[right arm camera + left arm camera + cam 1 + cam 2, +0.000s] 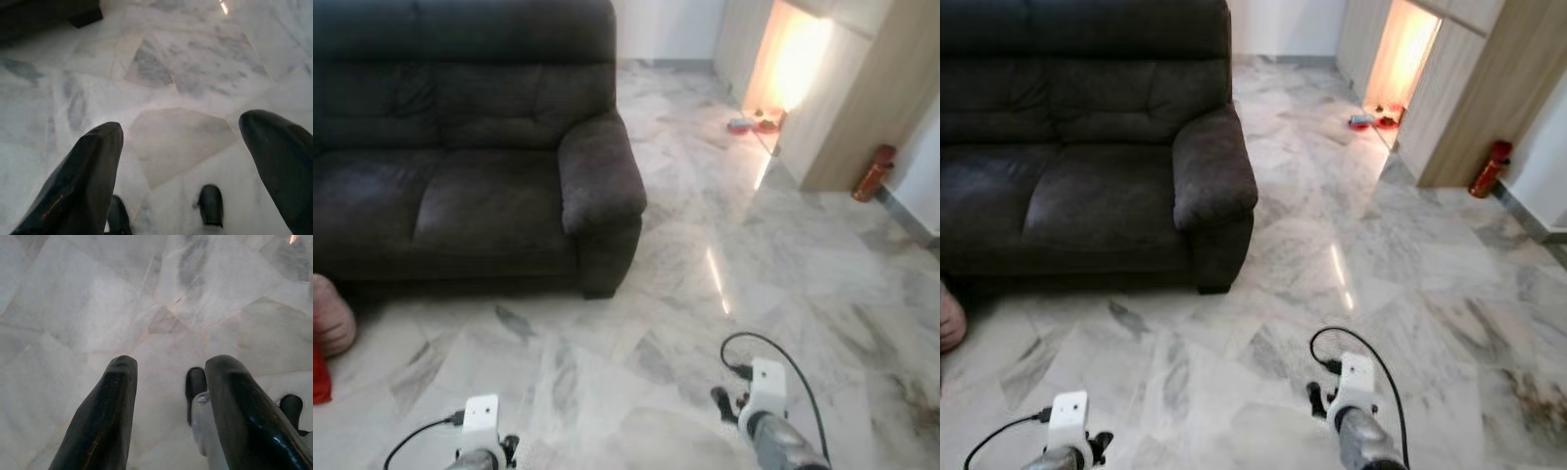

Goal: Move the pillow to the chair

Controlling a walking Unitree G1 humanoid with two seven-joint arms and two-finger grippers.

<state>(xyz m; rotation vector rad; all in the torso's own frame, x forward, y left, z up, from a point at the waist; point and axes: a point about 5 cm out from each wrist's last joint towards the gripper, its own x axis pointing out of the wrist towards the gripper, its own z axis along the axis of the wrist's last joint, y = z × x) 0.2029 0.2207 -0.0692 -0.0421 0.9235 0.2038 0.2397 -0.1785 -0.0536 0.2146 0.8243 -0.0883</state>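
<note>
On pale marble before a dark sofa (460, 166), both grippers hang empty, fingers spread, the task barely begun: a pinkish pillow (331, 313) sits far left, no chair yet reached

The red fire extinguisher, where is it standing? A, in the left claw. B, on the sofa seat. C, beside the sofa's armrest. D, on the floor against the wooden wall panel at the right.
D: the red fire extinguisher stands on the marble floor against the wooden wall panel at the right, well away from the dark sofa.
</note>
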